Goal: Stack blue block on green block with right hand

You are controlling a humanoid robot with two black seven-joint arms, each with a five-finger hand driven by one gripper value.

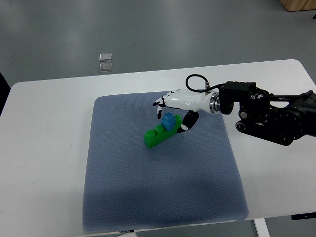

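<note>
One robot hand point(173, 116), the right, is wide open at the blue block point(169, 122), which sits on the green block point(159, 135) at two o'clock.

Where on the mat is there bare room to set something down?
The mat is bare along its near half and its left side. The crowded spot is up centre, where the right hand sits at the blue block on the green block.

You have a white tabletop point(59, 108) before you; a grey-blue mat point(163, 187) lies flat on it, covering its middle.
</note>
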